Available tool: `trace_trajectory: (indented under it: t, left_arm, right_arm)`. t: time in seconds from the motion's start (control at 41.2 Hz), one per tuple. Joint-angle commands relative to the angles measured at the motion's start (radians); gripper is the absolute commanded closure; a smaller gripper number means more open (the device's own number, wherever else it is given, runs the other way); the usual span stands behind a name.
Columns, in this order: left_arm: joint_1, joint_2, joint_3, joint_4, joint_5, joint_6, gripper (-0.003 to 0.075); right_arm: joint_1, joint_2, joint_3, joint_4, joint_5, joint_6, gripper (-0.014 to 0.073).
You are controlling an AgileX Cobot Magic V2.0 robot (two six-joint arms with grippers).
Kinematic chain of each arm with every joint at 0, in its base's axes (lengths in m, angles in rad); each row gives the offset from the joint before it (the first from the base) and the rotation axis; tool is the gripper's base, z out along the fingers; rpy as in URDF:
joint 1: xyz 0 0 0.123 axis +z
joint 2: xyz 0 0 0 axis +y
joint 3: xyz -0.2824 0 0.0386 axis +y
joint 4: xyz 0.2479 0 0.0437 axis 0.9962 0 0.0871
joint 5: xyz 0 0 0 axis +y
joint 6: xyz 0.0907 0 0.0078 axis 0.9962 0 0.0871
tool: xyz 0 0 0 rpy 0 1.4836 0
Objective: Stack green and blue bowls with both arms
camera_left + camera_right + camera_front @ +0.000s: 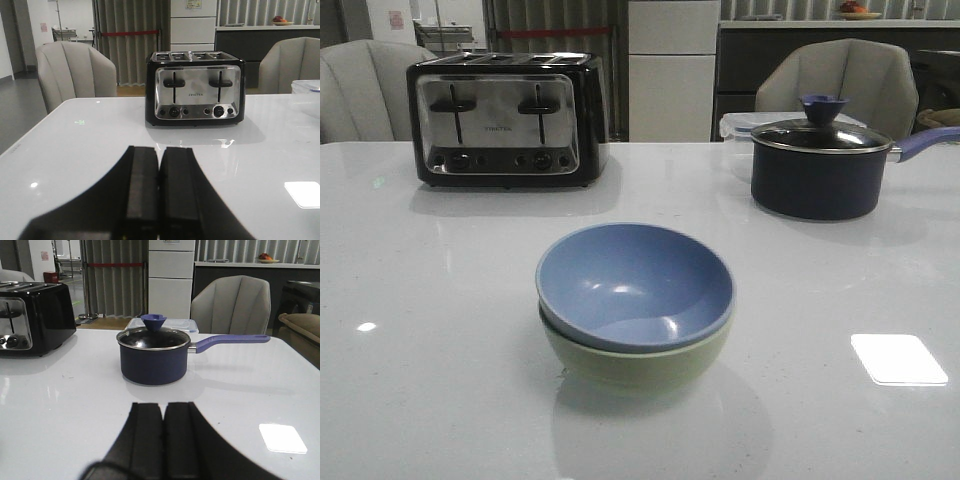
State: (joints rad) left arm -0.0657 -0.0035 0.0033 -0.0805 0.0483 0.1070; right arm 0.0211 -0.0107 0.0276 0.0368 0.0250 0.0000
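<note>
In the front view the dusty blue bowl sits nested inside the pale green bowl, slightly tilted, near the middle of the white table. Neither arm shows in that view. My left gripper is shut with nothing between its fingers, low over the table and facing the toaster. My right gripper is also shut and empty, facing the saucepan. The bowls appear in neither wrist view.
A black-and-chrome four-slot toaster stands at the back left. A dark lidded saucepan with a purple handle stands at the back right, a clear lidded box behind it. Grey chairs stand beyond the table's far edge.
</note>
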Motion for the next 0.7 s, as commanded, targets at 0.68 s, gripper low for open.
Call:
trace_trajectory:
  t: [0.68]
  left_arm:
    - [0.004, -0.02, 0.004, -0.01, -0.084, -0.007, 0.0622]
  right_arm:
    - [-0.019, -0.019, -0.003, -0.023, -0.075, 0.0, 0.0566]
